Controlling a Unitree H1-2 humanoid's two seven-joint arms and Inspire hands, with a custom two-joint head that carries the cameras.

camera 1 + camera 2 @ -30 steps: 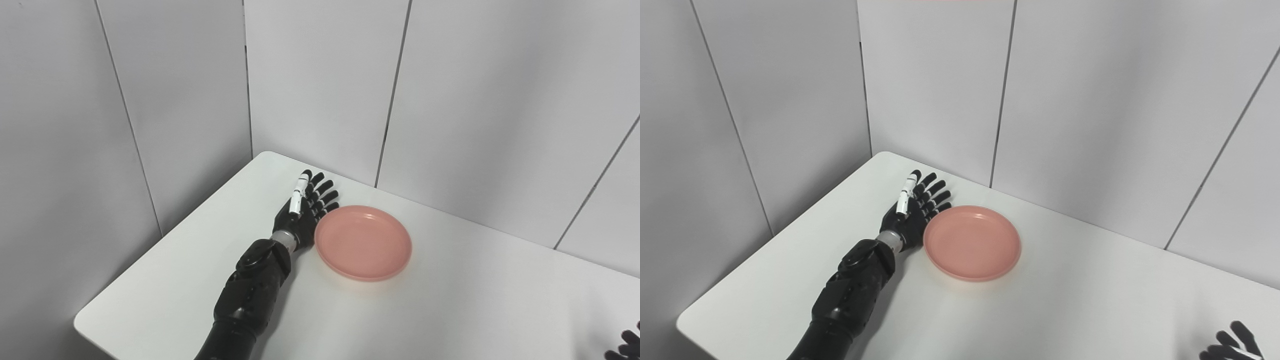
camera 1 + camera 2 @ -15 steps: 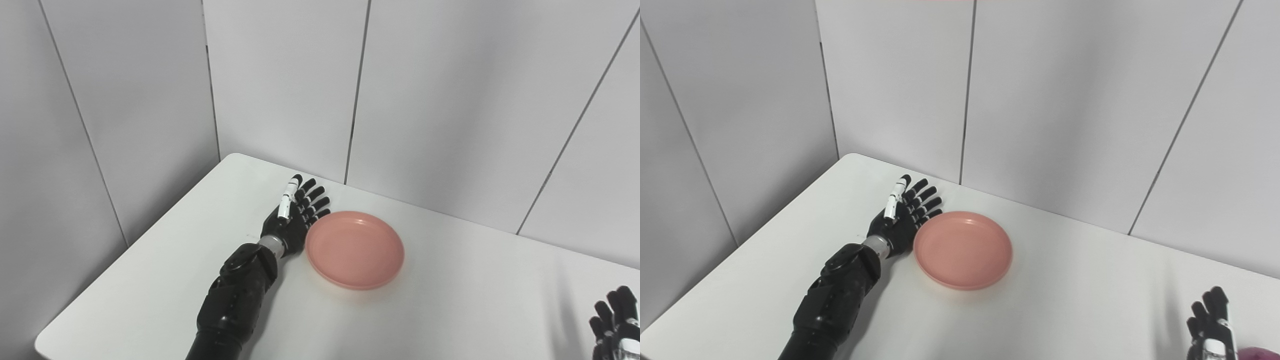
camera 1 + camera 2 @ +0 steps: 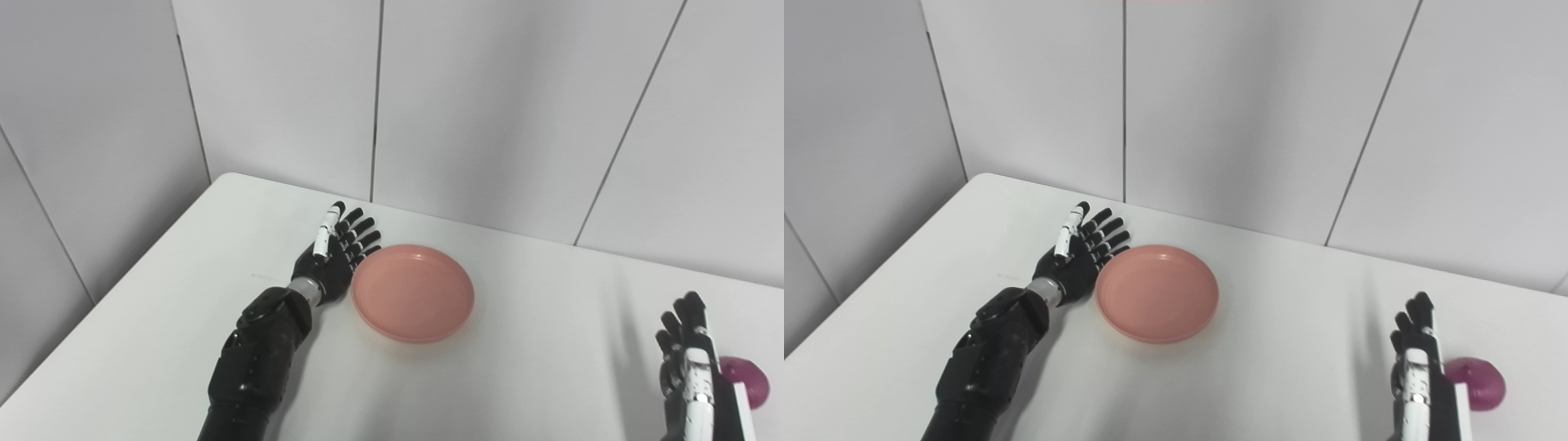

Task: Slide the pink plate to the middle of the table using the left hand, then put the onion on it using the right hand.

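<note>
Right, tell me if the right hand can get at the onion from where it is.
Probably yes. The right hand is open, fingers up, right beside the purple onion, which sits just to its outer side on the white table. Nothing lies between them; the pink plate is well away to the left.

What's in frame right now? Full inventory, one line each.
pink plate: one, pink, empty, on the table left of centre, its left rim against the left hand.
onion: one, purple, on the table at the near right, just right of the right hand, partly hidden by it.
table: one, white, fills the lower picture, its far edge against the wall.
wall panels: several, light grey with dark seams, behind and to the left of the table.
left hand: one, black with a white segment, open, edge-on beside the plate, holding nothing.
right hand: one, black with white, open, fingers up, near bottom right, not touching the onion as far as I can tell.
</note>
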